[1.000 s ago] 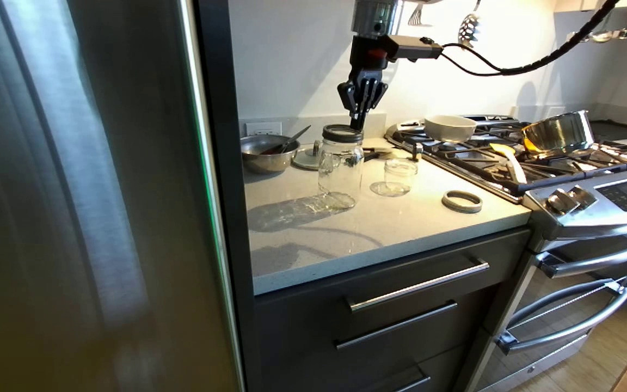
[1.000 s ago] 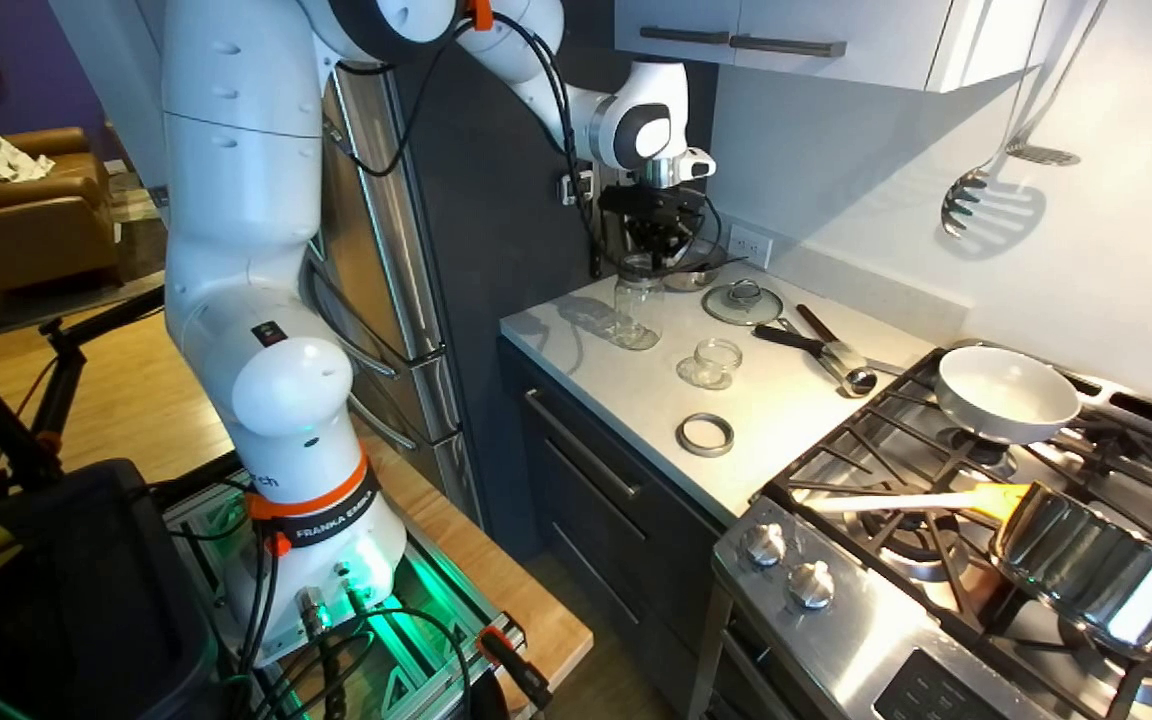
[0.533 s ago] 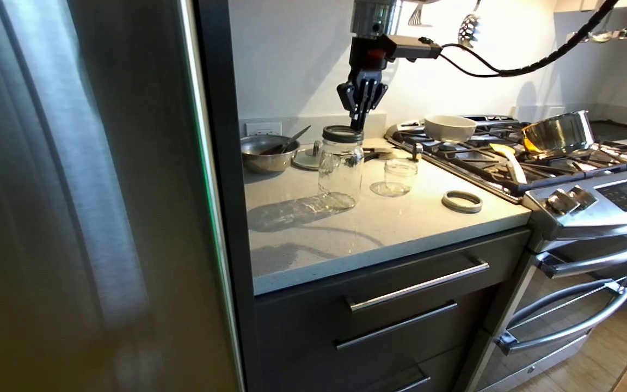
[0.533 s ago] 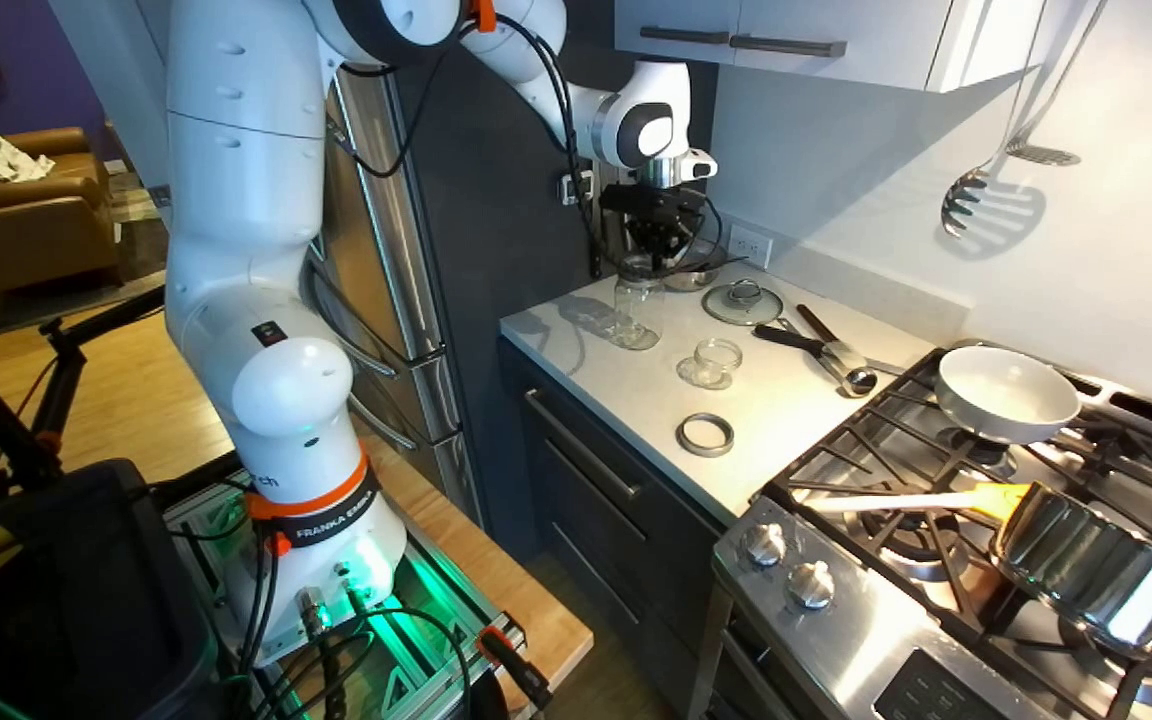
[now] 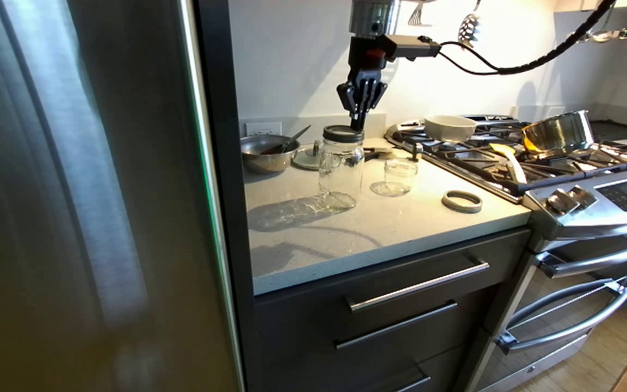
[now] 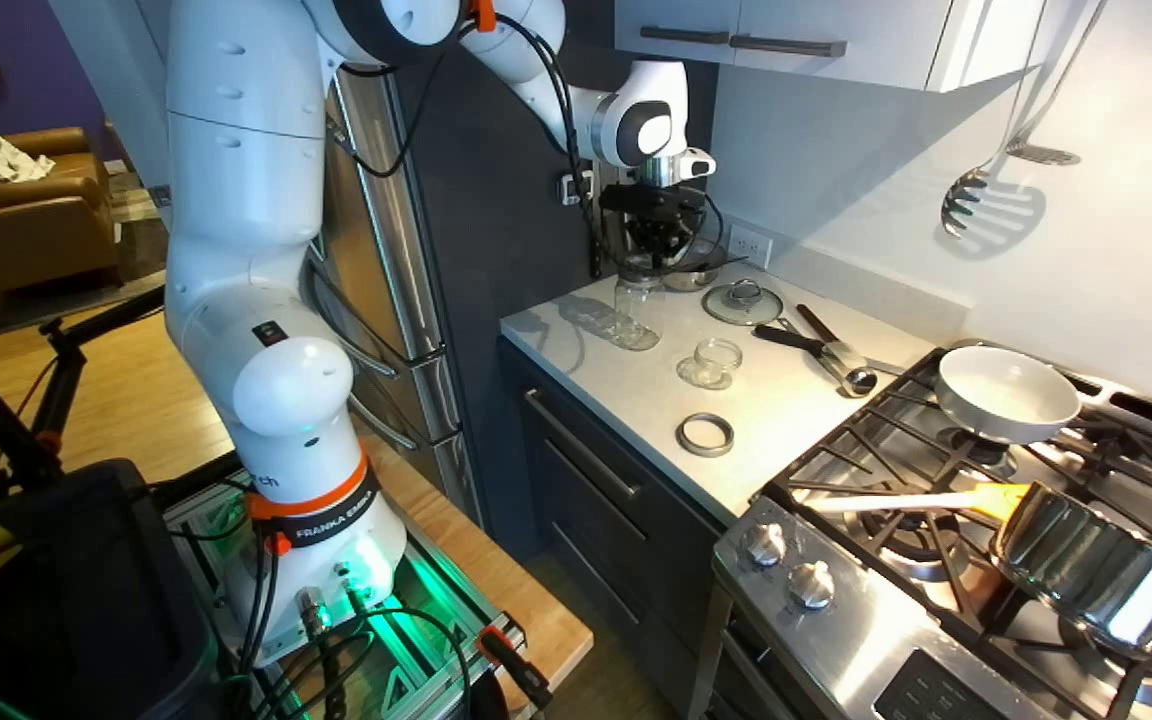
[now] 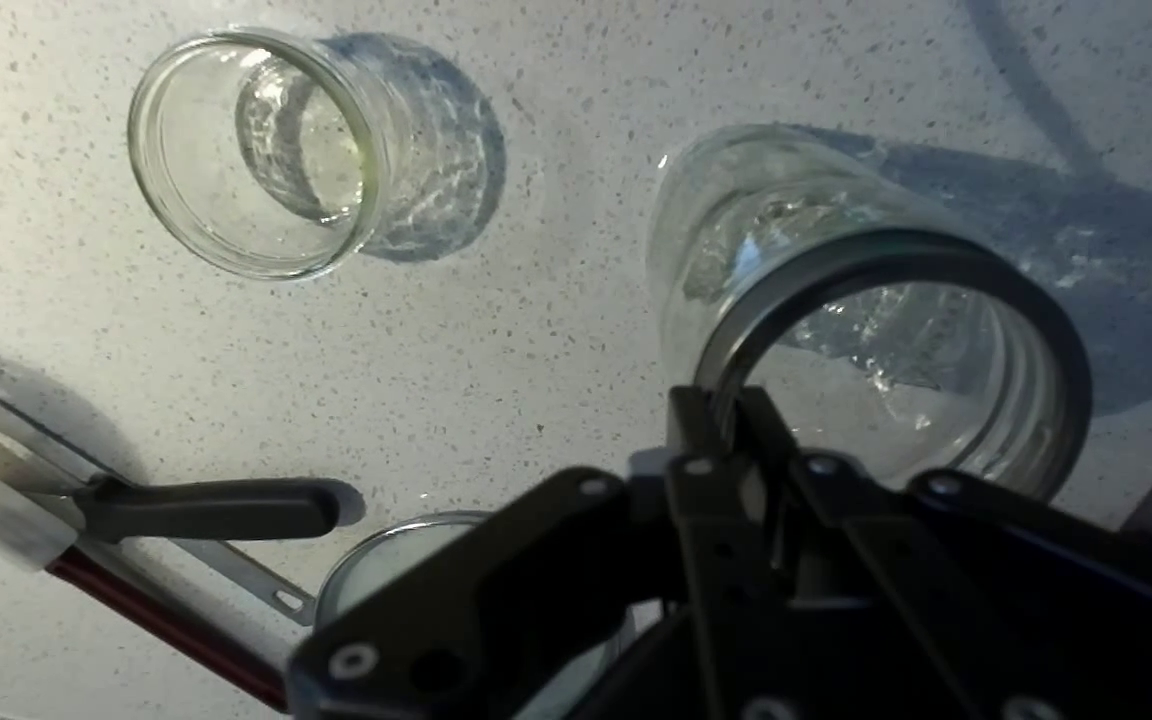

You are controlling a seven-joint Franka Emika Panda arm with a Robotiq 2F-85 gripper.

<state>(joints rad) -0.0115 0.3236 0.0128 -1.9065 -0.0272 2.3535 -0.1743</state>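
What seems to matter most is that the pinch is off-centre: the hand (image 7: 723, 400), the only one here, points down over one side of the mouth of the tall glass jar (image 5: 340, 171), so the jar's bulk lies below the fingertips (image 7: 688, 410) and off to one side of them. The jar's long axis runs upright, roughly in line with the hand, and its base appears to rest on the table (image 5: 411, 220). The hand is almost fully closed, its fingertips astride the edge of the dark ring (image 7: 901, 255) on the jar's mouth, one inside and one outside; whether the glass lip is gripped along with the ring does not show. Only the wrist view makes this grip plain. In an exterior view, below the end of the white arm (image 6: 246, 230), the dark body of the hand covers much of the jar's mouth. The exterior views, for their part, give the upright stance, which the wrist view makes look slanted, and both show the loose grey ring (image 6: 706, 450) lying flat towards the stove (image 6: 836, 640), absent from the wrist view. That view instead looks down into the small glass jar (image 7: 276, 165), which stands near the tall one without touching.
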